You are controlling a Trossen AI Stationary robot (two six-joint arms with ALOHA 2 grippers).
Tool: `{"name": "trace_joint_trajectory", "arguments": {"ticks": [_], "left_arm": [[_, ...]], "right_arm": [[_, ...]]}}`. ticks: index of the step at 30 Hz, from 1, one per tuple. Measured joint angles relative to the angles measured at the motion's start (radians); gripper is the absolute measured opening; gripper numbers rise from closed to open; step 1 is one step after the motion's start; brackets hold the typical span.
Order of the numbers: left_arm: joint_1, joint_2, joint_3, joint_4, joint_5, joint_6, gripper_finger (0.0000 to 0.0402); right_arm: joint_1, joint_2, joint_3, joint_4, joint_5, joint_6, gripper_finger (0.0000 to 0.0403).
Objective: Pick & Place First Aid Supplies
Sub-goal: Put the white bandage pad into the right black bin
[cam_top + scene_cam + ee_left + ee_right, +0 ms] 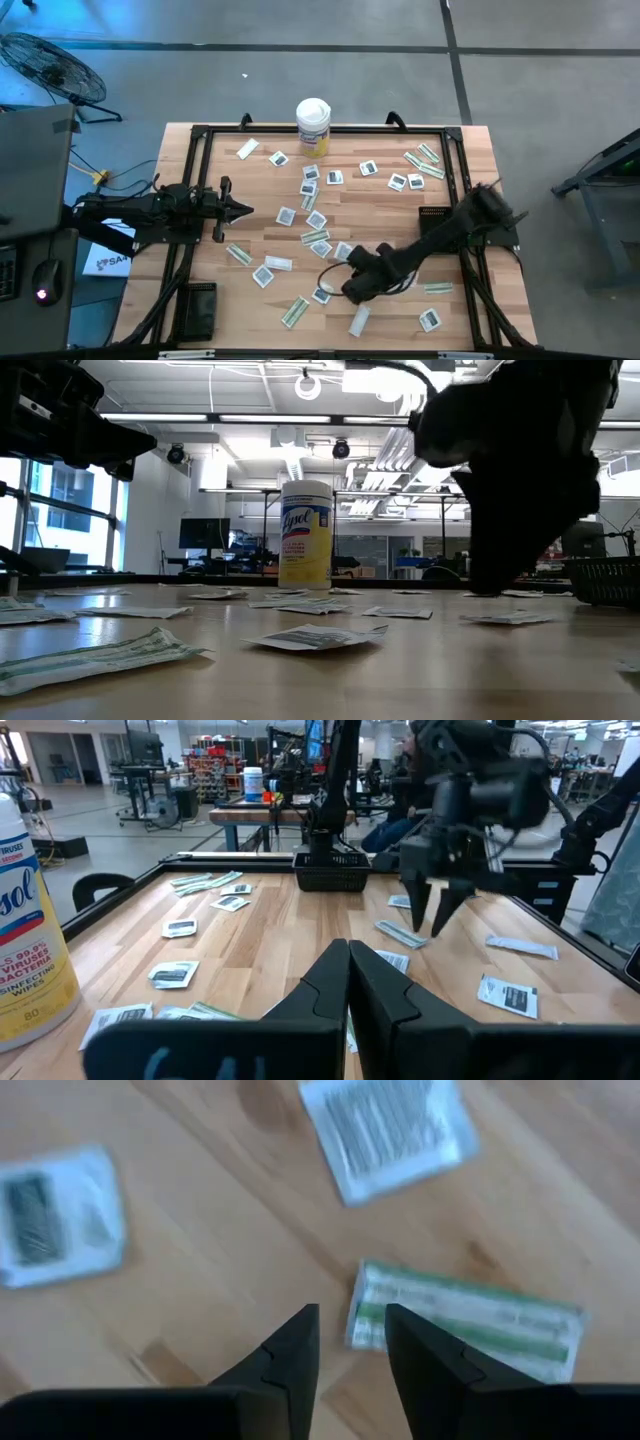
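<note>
Poised low over the pale wooden bench (390,215), jaws parted, right gripper (350,1342) lining up on a narrow green-striped white wrapper (470,1320) among scattered sachets; left gripper (348,982) waiting, jaws closed.
</note>
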Motion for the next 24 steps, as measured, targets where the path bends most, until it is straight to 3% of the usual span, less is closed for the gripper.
{"name": "trace_joint_trajectory", "arguments": {"ticks": [5,13,24], "left_arm": [[0.0,0.0,0.0,0.0,0.0,0.0,0.0001],[0.0,0.0,0.0,0.0,0.0,0.0,0.0001],[0.0,0.0,0.0,0.0,0.0,0.0,0.0001]], "right_arm": [[0.0,0.093,0.114,-0.129,-0.021,0.0,0.0101],[0.0,0.107,0.122,-0.138,-0.021,0.007,0.0095],[-0.018,0.104,0.1,-0.087,-0.06,0.007,0.0025]]}}
